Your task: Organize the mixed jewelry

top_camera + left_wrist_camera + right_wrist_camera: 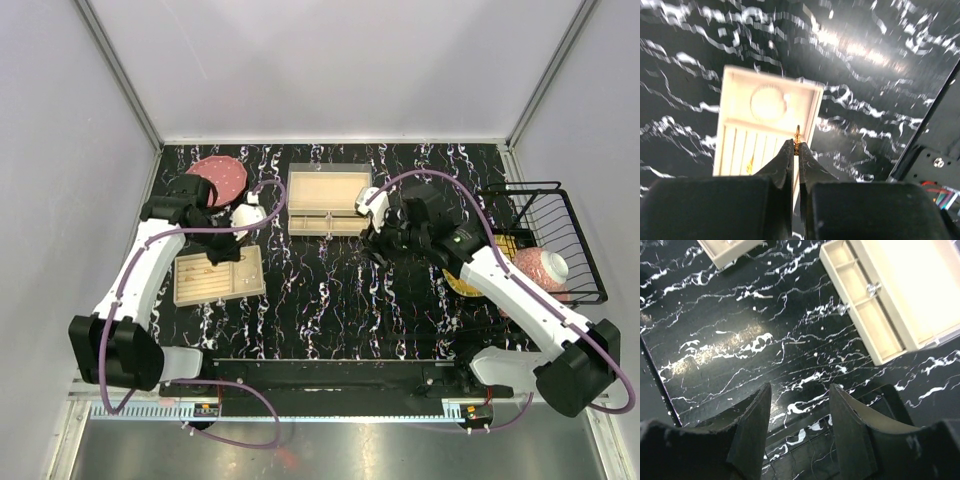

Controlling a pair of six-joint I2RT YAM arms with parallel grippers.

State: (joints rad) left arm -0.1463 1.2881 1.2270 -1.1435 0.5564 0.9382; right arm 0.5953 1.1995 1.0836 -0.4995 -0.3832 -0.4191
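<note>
My left gripper (797, 145) is shut on a tiny orange-gold piece of jewelry (797, 139), held above the near end of the small beige slotted tray (735, 90). Another gold piece (751, 162) lies in one of that tray's slots. In the top view the left gripper (222, 250) hangs over this tray (250, 285). My right gripper (800, 392) is open and empty above the black tabletop, beside the larger beige tray (900, 347). A clear knob is fixed to the front of its upper drawer. Another clear knob is fixed to its outer edge.
The larger beige tray (300, 200) stands at the back middle. A pink plate (218, 175) is at the back left. A black wire basket (570, 215) with a pink-white bowl (540, 268) stands at the right, under the right arm.
</note>
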